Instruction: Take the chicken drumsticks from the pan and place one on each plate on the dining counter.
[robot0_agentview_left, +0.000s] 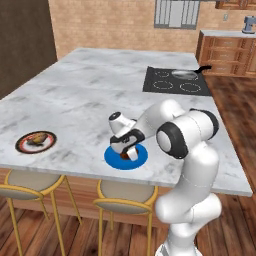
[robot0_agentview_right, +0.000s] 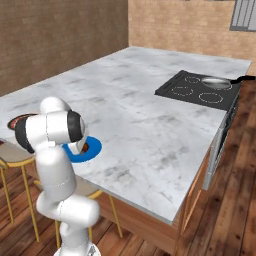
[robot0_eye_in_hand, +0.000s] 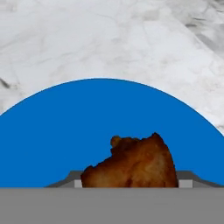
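My gripper (robot0_agentview_left: 126, 152) hangs low over the bright blue plate (robot0_agentview_left: 112, 159) near the dining counter's (robot0_agentview_left: 90, 95) front edge, shut on the dark reddish-brown drumstick (robot0_agentview_left: 123, 155). In the hand view that drumstick (robot0_eye_in_hand: 135, 164) sits between my fingertips (robot0_eye_in_hand: 77, 183) with the blue plate (robot0_eye_in_hand: 87, 122) right behind it. I cannot tell whether it touches the plate. The lighter tan drumstick (robot0_agentview_left: 36, 139) lies on the brown-rimmed plate (robot0_agentview_left: 20, 145) at the left. The grey pan (robot0_agentview_left: 185, 74) rests on the far stovetop. From the right base view the blue plate (robot0_agentview_right: 95, 149) peeks out beside my arm.
The black stovetop (robot0_agentview_left: 175, 81) is set into the counter's far right end. Two gold-legged stools (robot0_agentview_left: 30, 182) (robot0_agentview_left: 125, 202) stand under the front edge. Wooden cabinets (robot0_agentview_left: 225, 50) line the back wall.
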